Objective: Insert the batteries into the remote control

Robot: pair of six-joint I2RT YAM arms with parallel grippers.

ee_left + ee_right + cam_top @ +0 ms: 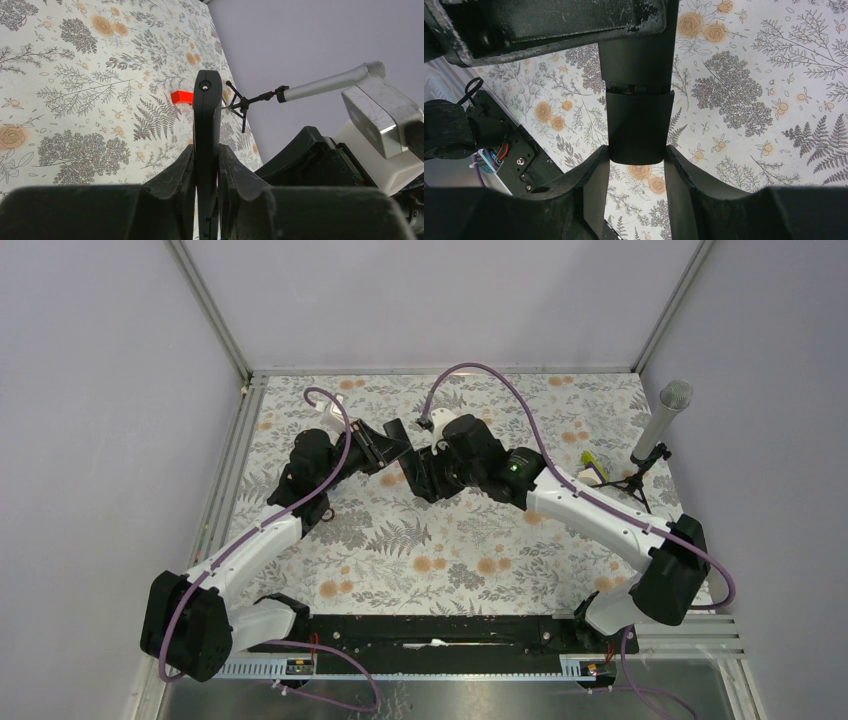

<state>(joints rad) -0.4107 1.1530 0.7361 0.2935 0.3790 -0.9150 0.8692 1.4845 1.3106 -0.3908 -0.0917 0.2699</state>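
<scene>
The remote control [207,120] is a slim black bar held up off the floral table [450,550], edge-on in the left wrist view. My left gripper [206,150] is shut on its lower part, both fingers pressed flat against its sides. Seen from the right wrist, the remote [639,65] has a seam across it, and below the seam is a short black end piece [640,125]. My right gripper [636,152] is shut on that end, its fingertips touching both sides. The two grippers meet at the table's back middle [410,460]. The batteries are out of view.
A grey-headed microphone [660,420] on a small tripod stands at the back right, with a small yellow-green item [592,462] beside it. A red block [181,97] lies on the cloth beyond the remote. A black rail [430,630] runs along the near edge.
</scene>
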